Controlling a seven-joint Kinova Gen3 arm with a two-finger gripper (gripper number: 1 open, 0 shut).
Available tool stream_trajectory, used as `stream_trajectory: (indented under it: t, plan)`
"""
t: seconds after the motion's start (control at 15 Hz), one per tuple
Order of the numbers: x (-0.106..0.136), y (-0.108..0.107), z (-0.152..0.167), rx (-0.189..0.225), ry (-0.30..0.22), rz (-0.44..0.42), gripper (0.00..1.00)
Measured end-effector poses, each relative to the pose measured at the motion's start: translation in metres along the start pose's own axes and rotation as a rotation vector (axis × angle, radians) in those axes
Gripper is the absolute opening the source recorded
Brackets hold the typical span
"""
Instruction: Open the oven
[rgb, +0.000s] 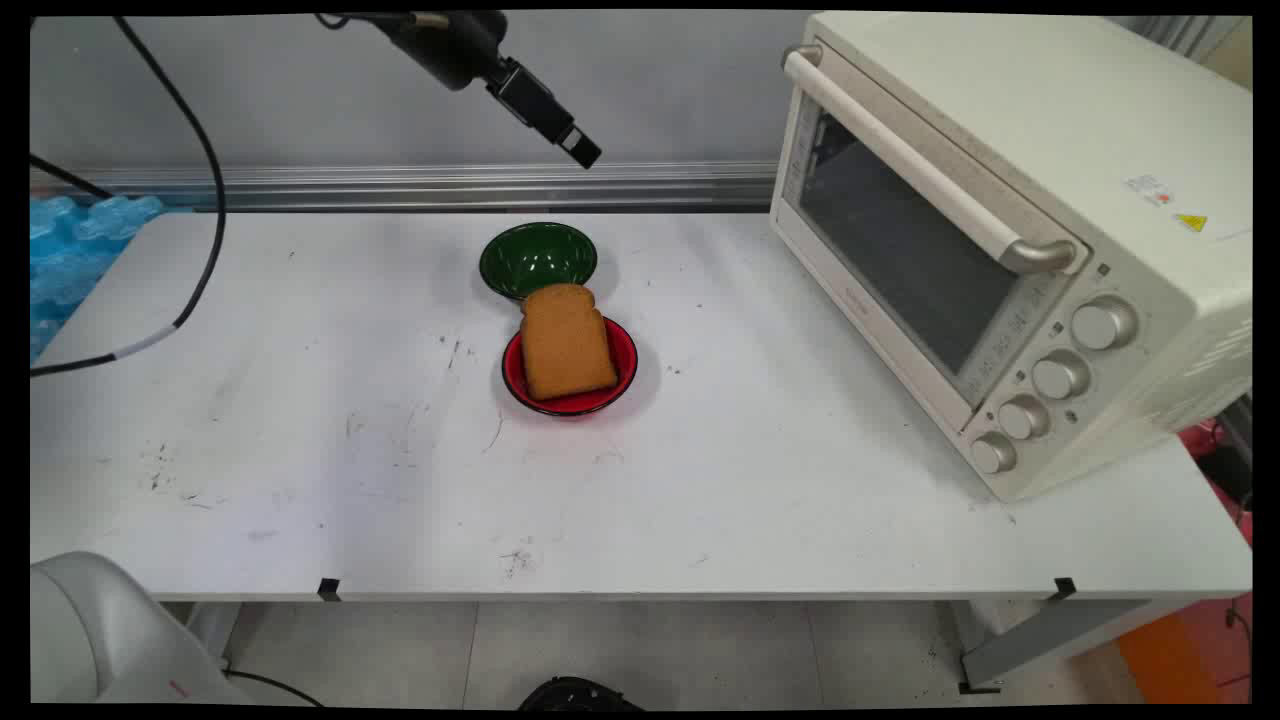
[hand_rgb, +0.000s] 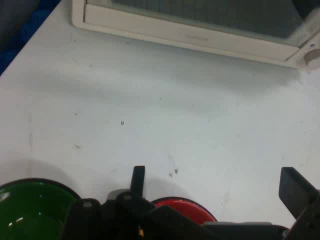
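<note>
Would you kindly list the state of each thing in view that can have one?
gripper: open, holding nothing, raised above the table's far side
toaster oven: door shut
green bowl: upright, empty
red bowl: upright, carrying the toast
toast slice: lying flat across the red bowl, one end overhanging the rim toward the green bowl

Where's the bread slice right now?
In the main view the bread slice lies on the red plate near the table's middle, just in front of the green bowl and left of the toaster oven.
</note>
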Motion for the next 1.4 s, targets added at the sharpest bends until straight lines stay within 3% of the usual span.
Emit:
stream_trajectory:
  t: [1.4]
  plan:
    - [0.079, 0.007, -0.003, 0.022, 0.044, 0.076, 1.00]
